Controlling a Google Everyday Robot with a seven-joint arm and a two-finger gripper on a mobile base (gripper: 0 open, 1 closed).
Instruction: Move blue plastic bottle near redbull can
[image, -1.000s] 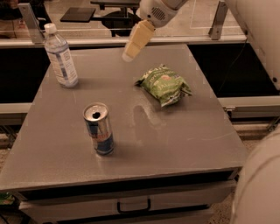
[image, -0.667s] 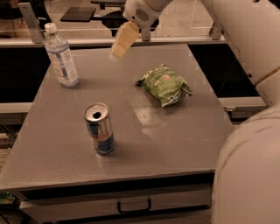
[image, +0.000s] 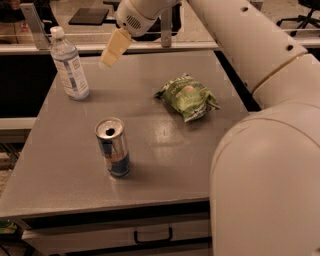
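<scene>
The blue plastic bottle stands upright at the far left of the grey table, with a white cap and a blue-and-white label. The redbull can stands upright nearer the front, left of centre, its top opened. My gripper hangs above the far part of the table, to the right of the bottle and apart from it, holding nothing that I can see.
A green snack bag lies right of centre on the table. My large white arm fills the right side of the view. A rail and glass partition run along the table's far edge. A drawer handle sits below the front edge.
My gripper has moved left across the far part of the table, towards the bottle. The bottle, can and bag have not moved.
</scene>
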